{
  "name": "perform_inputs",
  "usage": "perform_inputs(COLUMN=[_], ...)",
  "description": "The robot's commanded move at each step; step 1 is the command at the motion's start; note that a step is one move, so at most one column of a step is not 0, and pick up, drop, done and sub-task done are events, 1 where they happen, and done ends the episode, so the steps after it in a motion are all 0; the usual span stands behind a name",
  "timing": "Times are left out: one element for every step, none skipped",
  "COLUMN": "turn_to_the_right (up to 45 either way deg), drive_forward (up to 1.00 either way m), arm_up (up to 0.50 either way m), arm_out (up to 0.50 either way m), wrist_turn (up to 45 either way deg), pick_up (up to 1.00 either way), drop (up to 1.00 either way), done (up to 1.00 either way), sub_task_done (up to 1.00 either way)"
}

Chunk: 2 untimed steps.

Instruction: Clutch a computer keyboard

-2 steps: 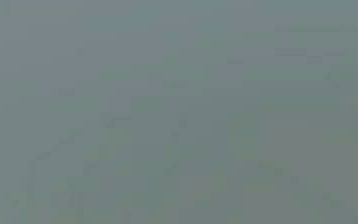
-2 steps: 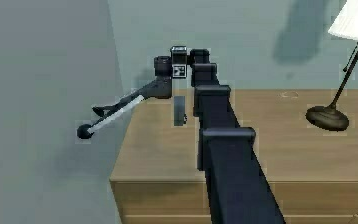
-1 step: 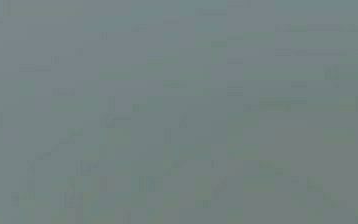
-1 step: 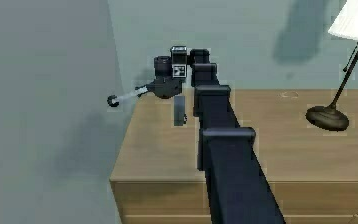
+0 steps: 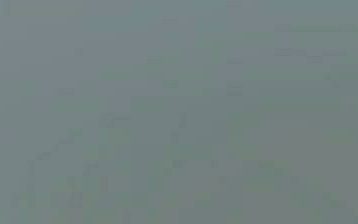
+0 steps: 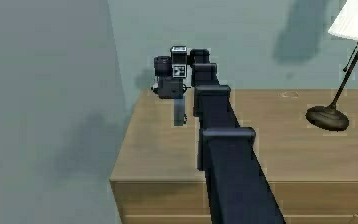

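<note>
Claw nr wood top, lamp rt

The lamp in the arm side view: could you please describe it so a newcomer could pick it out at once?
Find the wooden cabinet against the blue-grey wall. At the arm side view's right, the lamp stands on its top. Unlike the robot's dark square arm nearby, it has a white shade, a thin slanted stem and a round dark base.

The cabinet top is tan, the arm black (2 white squares, black-marked), the wall grey-blue.
</note>
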Motion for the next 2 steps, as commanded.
perform_inputs(turn_to_the_right=[0.0,0.0], drive_forward=[0.0,0.0], arm_up=[0.0,-0.12], arm_out=[0.0,0.0], wrist_turn=[3.0,0.0], pick_up=[0.0,0.0], drop=[0.0,0.0], done=[0.0,0.0], sub_task_done=[0.0,0.0])
